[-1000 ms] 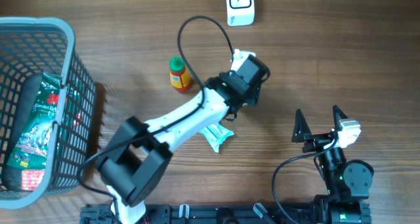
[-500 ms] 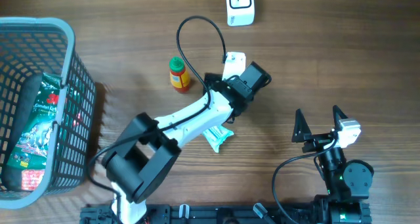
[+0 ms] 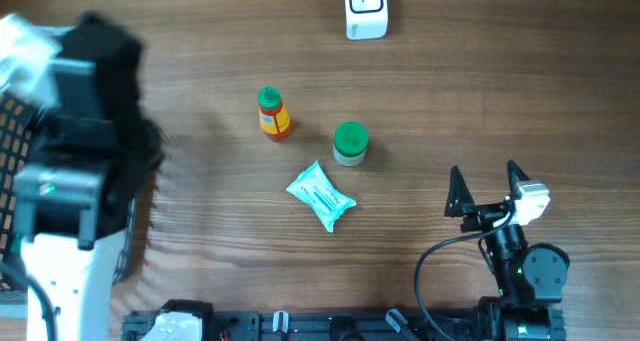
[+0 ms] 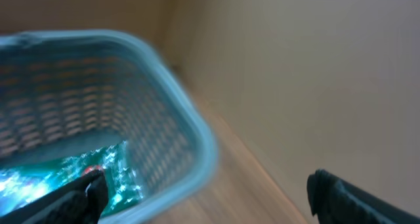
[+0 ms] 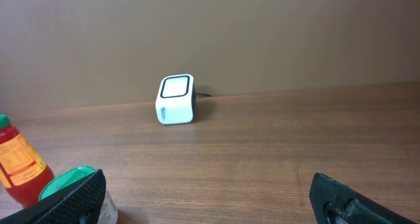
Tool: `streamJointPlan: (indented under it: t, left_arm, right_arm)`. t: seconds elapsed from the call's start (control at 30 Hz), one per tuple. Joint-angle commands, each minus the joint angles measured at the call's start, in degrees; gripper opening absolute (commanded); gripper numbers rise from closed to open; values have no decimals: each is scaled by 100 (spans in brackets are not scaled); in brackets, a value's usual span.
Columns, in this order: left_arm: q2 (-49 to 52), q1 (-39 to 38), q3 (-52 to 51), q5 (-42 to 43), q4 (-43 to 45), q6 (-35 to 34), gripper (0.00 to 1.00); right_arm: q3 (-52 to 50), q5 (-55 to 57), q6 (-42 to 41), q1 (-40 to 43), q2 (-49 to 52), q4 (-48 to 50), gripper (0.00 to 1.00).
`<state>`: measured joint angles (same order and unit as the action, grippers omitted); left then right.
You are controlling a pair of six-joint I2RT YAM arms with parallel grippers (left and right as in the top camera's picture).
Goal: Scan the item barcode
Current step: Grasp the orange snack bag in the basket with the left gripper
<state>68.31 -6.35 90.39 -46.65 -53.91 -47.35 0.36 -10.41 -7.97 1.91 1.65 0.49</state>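
Note:
The white barcode scanner (image 3: 366, 9) stands at the table's far edge and faces the right wrist camera (image 5: 176, 100). On the table are a red bottle with a green cap (image 3: 272, 114), a green-lidded jar (image 3: 350, 143) and a teal-white packet (image 3: 321, 196). My left arm (image 3: 70, 171) is blurred at the far left, over the grey basket (image 3: 12, 141). The left gripper (image 4: 207, 198) is open and empty above the basket's rim (image 4: 197, 132), with a green packet (image 4: 59, 175) lying inside. My right gripper (image 3: 488, 186) rests open and empty at the near right.
The right wrist view shows the red bottle (image 5: 20, 165) and the jar (image 5: 72, 181) at its left edge, beside the left finger. A brown wall rises behind the scanner. The basket takes up the table's left side.
My left arm has swung from the middle of the table to the far left over the basket. Its jaws have opened, and the green-lidded jar now stands on the table. The right arm has not moved.

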Motion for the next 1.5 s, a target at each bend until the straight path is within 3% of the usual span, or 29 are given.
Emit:
streamJointPlan:
  t: [0.0, 0.13, 0.23, 0.37, 0.43, 0.5, 0.6, 0.73, 0.83, 0.93, 1.07, 1.27, 1.37, 1.47]
  left_arm:
    - [-90, 1521, -48, 426, -1169, -2586, 100]
    - [424, 3119, -48, 1355, -1847, -2706, 100]
    - [1027, 3908, -48, 1858, -2153, -2669, 99]
    - [2081, 4601, -48, 2168, -2865, -2629, 82]
    - [2667, 4819, -48, 2153, -2894, -1971, 80]
    - [3023, 4937, -48, 2153, -2907, -1554, 72]
    - [3672, 5209, -48, 2153, -3067, -780, 72]
    - [4133, 5414, -221, 2153, -3097, -505, 63]
    - [4131, 5431, -955, 2133, -2793, -487, 70]
    - [4131, 5438, -1513, 1805, -2618, -490, 67]
    - [4131, 5488, -1703, 1657, -2212, -487, 74]
    - [4131, 5490, -1711, 1646, -1858, -487, 77]
    - [4131, 5490, -1773, 1615, -1773, -490, 65]
    - [4131, 5490, -2302, 1613, -1360, -490, 65]
  right_arm:
    - [0, 33, -107, -22, -35, 20, 100]
    - [-2, 33, -107, -22, -35, 20, 100]
    - [-2, 31, -107, -22, -35, 20, 100]
    - [-2, 33, -107, -22, -35, 20, 100]
    - [-2, 33, -107, -22, -35, 20, 100]
    - [-2, 33, -105, -22, -35, 20, 100]
    - [0, 31, -107, -22, -35, 20, 100]
    - [0, 31, -107, -22, -35, 20, 100]
    - [-2, 33, -107, -22, -35, 20, 100]
    - [-2, 33, -107, -22, -35, 20, 100]
    - [-2, 31, -107, -22, -35, 20, 100]
    - [-2, 33, -109, -22, -35, 20, 100]
    - [0, 31, -107, -22, -35, 20, 100]
    - [-2, 33, -107, -22, -35, 20, 100]
